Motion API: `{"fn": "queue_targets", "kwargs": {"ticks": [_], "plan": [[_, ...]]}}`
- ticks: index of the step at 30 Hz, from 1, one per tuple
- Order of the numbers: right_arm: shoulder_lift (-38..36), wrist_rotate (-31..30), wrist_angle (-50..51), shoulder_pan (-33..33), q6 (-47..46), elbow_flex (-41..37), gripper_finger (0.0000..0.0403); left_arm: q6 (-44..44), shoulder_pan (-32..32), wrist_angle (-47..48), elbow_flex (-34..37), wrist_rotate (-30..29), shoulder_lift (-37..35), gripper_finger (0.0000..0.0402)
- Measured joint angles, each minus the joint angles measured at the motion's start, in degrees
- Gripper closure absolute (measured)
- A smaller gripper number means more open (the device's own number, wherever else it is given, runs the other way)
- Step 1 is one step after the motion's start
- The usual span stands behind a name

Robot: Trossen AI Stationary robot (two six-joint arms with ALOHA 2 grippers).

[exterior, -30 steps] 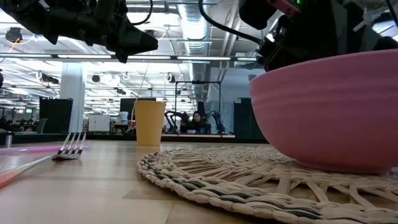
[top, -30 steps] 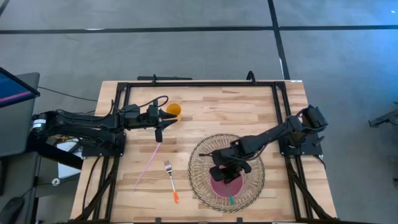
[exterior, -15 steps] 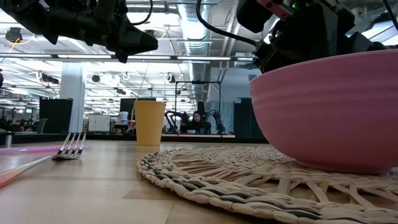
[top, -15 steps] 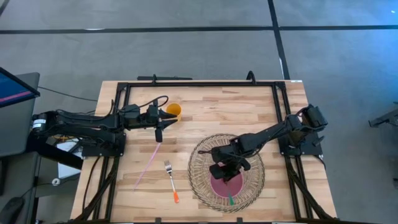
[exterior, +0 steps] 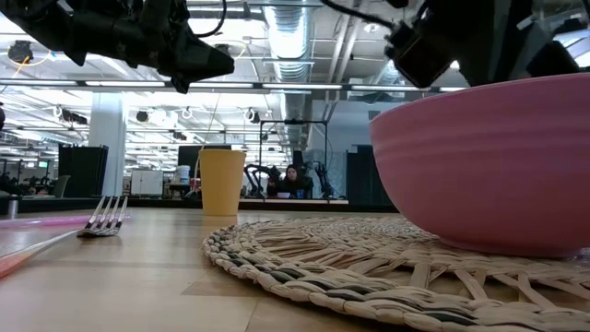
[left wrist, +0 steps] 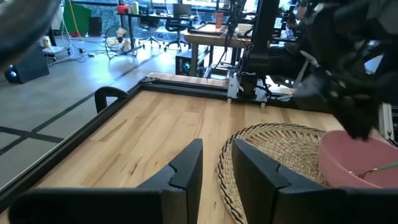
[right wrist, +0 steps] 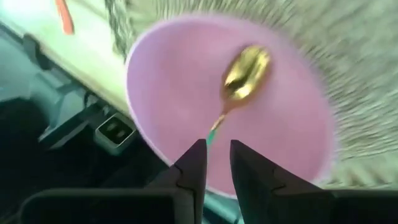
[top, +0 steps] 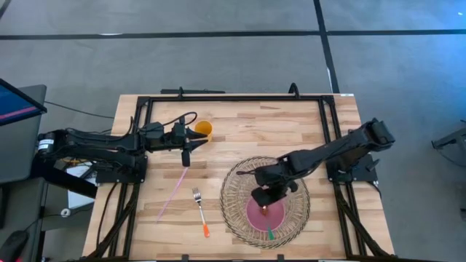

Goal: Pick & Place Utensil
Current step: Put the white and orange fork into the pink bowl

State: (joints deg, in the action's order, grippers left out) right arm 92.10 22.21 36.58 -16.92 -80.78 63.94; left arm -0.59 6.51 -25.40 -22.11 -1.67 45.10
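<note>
The table [top: 240, 124] is a pale butcher-block top of wooden strips, bordered by a black metal frame [top: 233, 97] that runs along its far edge and down both sides, and it stands on a grey floor crossed by dark lines. Beyond it, in the low view, lies a large open hall with ceiling ducts, strip lights and workbenches, where a person [exterior: 294, 181] sits far off. One round woven placemat [top: 266, 201] lies on the right half of the table, and one pink bowl [top: 265, 213] sits on it; one spoon [right wrist: 239, 78] with a gold head and green handle lies inside the bowl, its handle reaching over the rim. The right gripper [top: 268, 193] hangs above the bowl's far side, its fingers only a narrow gap apart and holding nothing. One yellow cup [top: 203, 129] stands upright near the far left, one fork [top: 200, 209] with an orange handle lies left of the mat, and one pink straw [top: 173, 191] lies beside it, well apart from the mat. The left gripper [top: 186, 156] is poised just beside the cup, above the straw's far end, fingers slightly parted and empty. The far middle of the table and its near left corner are bare wood.
</note>
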Motion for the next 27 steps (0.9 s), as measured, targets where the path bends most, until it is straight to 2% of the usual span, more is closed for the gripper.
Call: {"fn": "queue_targets", "kwargs": {"ticks": [2,6,9,18,22,27], "plan": [[-1.81,-4.15,3.27,0.14,2.90,0.00,0.0337,-0.11,-0.87,-0.07,0.00,0.47,0.02,0.0314],[-4.78,-12.30,9.91,0.23,10.20,0.00,0.0337,-0.94,-3.87,-2.06,0.00,7.23,0.02,0.0314],[-6.59,-17.31,12.93,0.25,13.85,0.00,0.0337,-2.89,-7.36,-4.45,0.00,7.55,0.02,0.0314],[-11.03,-32.10,14.16,1.42,27.36,0.00,0.0337,-8.90,-18.34,-8.10,-0.02,-7.50,4.18,0.0314],[-13.06,-34.52,13.71,3.53,33.08,0.00,0.0337,-11.78,-23.14,-8.94,-1.60,-13.72,8.55,0.0314],[-15.14,-36.42,10.35,6.72,44.24,0.00,0.0337,-9.60,-28.97,-8.93,-8.49,-18.17,16.26,0.0321]]}}
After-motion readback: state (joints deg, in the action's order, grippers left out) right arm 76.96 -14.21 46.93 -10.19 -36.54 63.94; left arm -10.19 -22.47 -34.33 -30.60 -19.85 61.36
